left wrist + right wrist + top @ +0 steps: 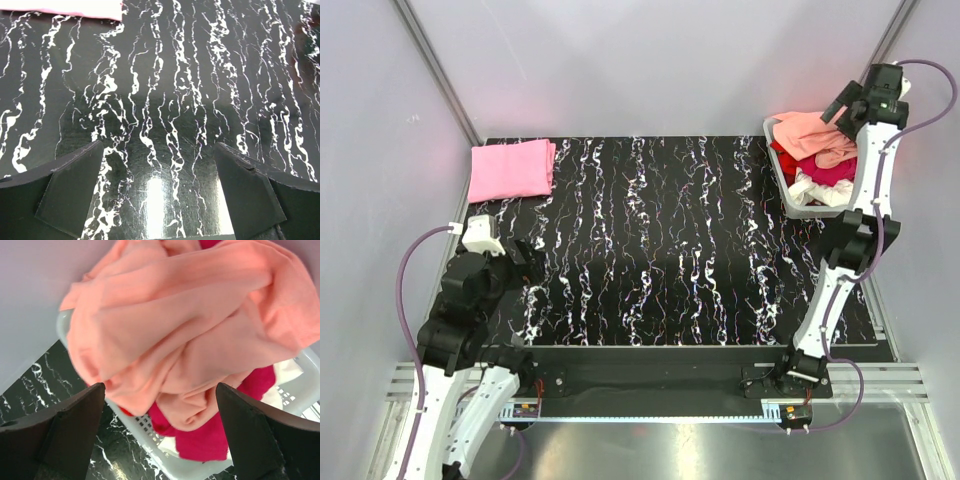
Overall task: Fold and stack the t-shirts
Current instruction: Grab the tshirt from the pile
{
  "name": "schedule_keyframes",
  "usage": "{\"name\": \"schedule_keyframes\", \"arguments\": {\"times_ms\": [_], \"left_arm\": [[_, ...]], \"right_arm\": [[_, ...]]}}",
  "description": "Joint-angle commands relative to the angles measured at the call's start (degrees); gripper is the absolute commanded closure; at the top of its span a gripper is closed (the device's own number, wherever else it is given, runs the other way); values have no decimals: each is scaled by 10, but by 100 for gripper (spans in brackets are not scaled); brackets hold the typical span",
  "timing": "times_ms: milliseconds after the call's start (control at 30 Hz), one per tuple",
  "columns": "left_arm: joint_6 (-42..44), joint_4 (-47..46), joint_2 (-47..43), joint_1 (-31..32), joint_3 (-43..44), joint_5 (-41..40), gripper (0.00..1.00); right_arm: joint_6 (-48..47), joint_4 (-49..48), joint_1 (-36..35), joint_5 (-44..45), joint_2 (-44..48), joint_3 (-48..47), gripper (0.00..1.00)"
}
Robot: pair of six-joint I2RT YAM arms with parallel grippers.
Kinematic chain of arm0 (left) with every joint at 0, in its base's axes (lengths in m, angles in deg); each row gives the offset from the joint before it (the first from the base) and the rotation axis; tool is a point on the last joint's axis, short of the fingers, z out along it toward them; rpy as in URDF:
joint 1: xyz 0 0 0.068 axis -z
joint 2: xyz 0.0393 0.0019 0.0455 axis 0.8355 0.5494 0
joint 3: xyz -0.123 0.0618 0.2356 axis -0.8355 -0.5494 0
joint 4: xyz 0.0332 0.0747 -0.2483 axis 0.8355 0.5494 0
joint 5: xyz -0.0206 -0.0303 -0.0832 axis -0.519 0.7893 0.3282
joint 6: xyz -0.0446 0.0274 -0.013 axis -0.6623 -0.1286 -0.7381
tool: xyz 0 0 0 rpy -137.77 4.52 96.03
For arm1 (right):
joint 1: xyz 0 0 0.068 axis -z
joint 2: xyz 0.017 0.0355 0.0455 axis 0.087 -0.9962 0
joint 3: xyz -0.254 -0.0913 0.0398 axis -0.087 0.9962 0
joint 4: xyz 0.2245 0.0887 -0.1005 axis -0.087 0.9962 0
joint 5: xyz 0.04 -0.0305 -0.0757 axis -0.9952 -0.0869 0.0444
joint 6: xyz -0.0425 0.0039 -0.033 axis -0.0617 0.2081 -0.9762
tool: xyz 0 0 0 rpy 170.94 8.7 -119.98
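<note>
- A crumpled salmon-orange cotton t-shirt (190,325) lies heaped directly under the right gripper (160,387), whose jaws stand wide apart, gripping nothing.
- Beneath it lie a magenta t-shirt (200,437) and a white t-shirt (287,374), all in the white slatted plastic basket (150,442).
- The left gripper (160,150) is spread wide above the black white-veined table (165,75); a folded pink t-shirt (60,6) lies well ahead, to its left.

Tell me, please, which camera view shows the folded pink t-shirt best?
The top external view: the folded pink t-shirt lies whole and unobstructed there. The left wrist view catches only a pale strip of its edge along the top of the picture; the right wrist view misses it.
</note>
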Motion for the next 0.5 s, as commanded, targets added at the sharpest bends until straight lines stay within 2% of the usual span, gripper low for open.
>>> {"name": "schedule_keyframes", "arguments": {"times_ms": [0, 167, 267, 300, 367, 400, 467], "left_arm": [[12, -32, 0, -9, -1, 18, 1], [11, -32, 4, -9, -1, 16, 1], [10, -31, 7, -9, -1, 15, 1], [10, -32, 7, -9, -1, 15, 1], [10, -32, 8, -9, -2, 15, 1], [10, -31, 9, -9, -1, 15, 1], [10, -30, 8, -10, -1, 15, 1]], "right_arm": [[14, -21, 0, -25, -14, -52, 0], [7, -19, 6, -10, -64, -70, 0], [5, -25, 10, -32, -86, -83, 10], [6, -25, 10, -36, -94, -87, 18], [5, -27, 12, -51, -96, -86, 26], [5, -28, 13, -56, -94, -84, 43], [5, -30, 14, -74, -86, -74, 66]]}}
